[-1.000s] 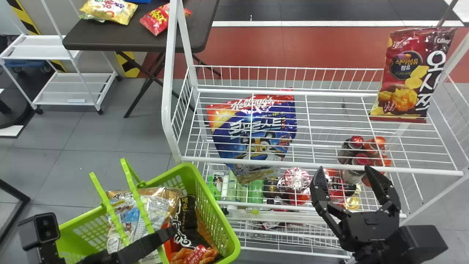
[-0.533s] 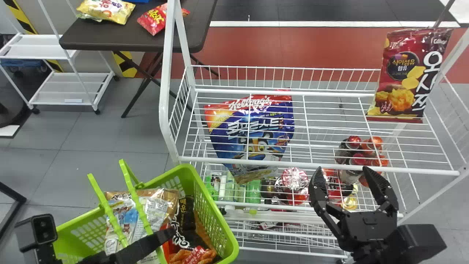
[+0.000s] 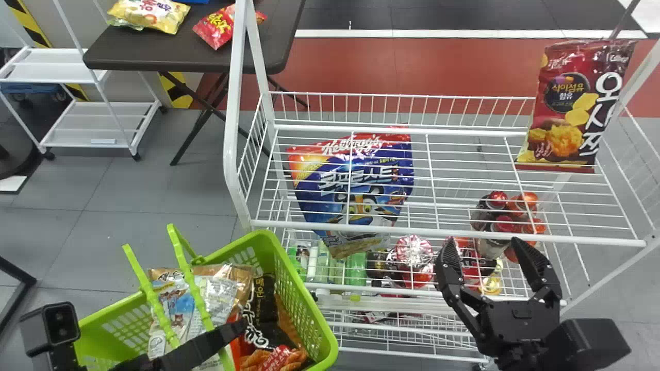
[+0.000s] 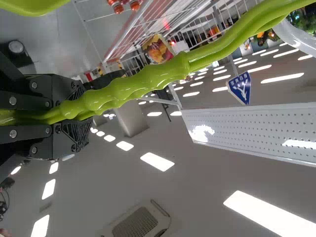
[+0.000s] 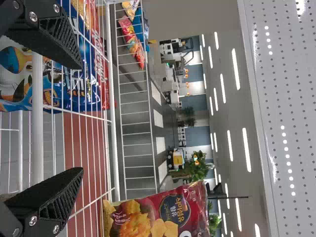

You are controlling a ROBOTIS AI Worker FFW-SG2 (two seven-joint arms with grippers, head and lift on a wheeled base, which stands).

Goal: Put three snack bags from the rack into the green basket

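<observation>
My left gripper is at the green basket; in the left wrist view the left gripper is shut on the green handle. Several snack bags, among them a black one, lie inside the basket. In front of the rack my right gripper stands open with nothing between its fingers; the right wrist view also shows the right gripper spread. The red snack bag stands at the rack's right end, beyond that gripper. A blue bag lies below the upper wires at the left.
Bottles and cans sit on the lower rack level. The rack's white front bar crosses just beyond the right gripper. A dark table with more bags and a white cart stand behind at the left.
The rack and room have shifted slightly left in the head view since the first frame. The right gripper stays open in nearly the same place, and the left one stays at the basket.
</observation>
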